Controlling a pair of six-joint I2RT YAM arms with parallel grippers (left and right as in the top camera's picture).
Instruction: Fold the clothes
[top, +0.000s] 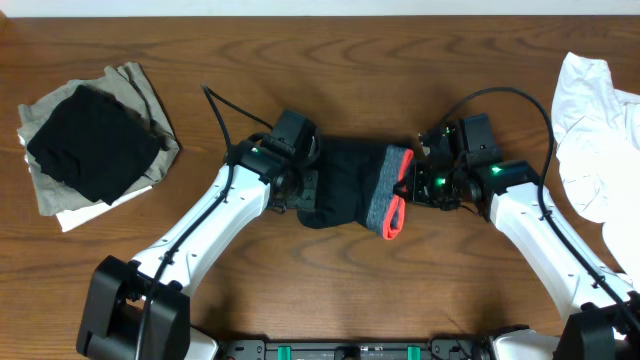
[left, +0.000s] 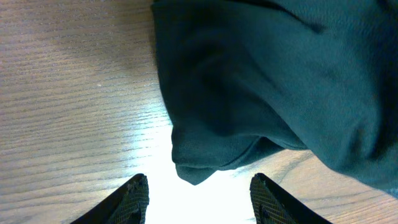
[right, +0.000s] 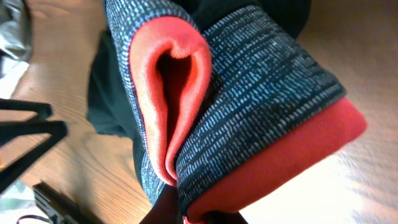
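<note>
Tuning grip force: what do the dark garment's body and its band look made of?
Garment body: soft matte knit, likely jersey; drapes in smooth folds. Band: thicker flecked grey knit lined red, probably elastic; holds a rounded loop.

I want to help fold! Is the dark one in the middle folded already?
Partly folded: the dark garment lies bunched between the arms, its grey-and-red band doubled over.

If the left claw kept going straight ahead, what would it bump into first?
Probably the dark folded fabric garment just ahead of the open left gripper; exact depth is unclear.
</note>
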